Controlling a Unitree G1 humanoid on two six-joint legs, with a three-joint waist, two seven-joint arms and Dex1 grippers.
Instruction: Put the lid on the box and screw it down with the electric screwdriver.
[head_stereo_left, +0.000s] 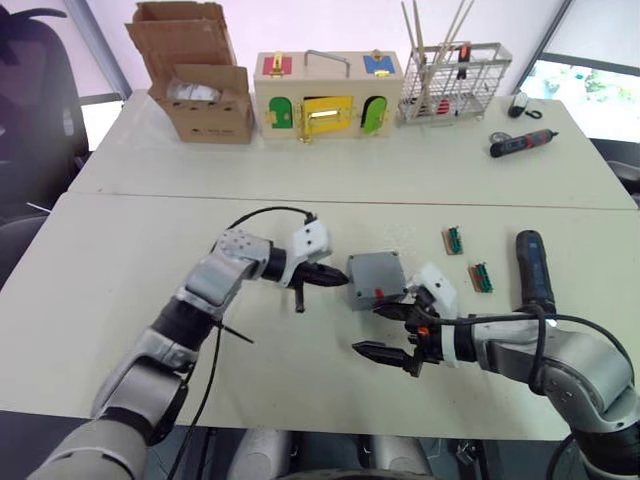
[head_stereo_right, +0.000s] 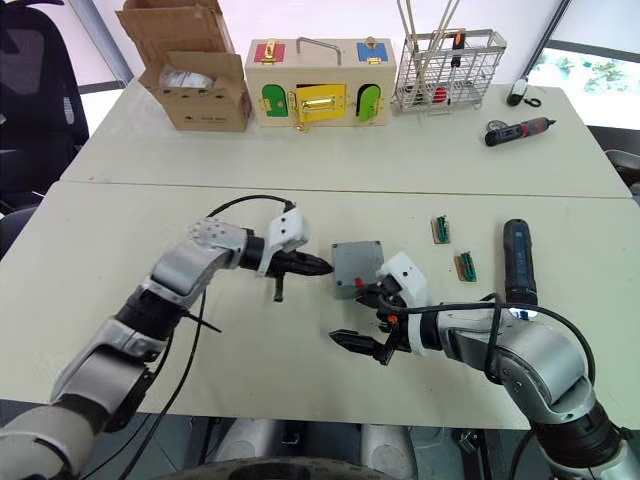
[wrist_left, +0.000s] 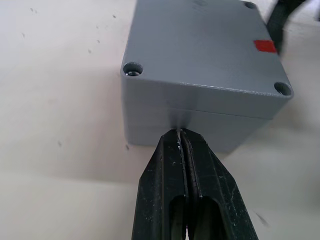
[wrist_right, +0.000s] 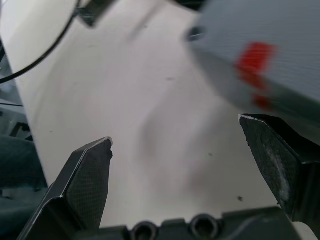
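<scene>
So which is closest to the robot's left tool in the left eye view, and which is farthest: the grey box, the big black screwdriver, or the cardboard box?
From the left tool:
1. Grey box, right at its tip, mid-table.
2. Big black screwdriver, off to the robot's right.
3. Cardboard box, at the far back left.

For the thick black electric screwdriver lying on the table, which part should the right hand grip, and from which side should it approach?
Probably the middle of the barrel, from above. The electric screwdriver lies flat on the table, its long axis running away from the robot, so fingers closing across the round body should fit. The right hand is open beside the box, nearest to it.
</scene>
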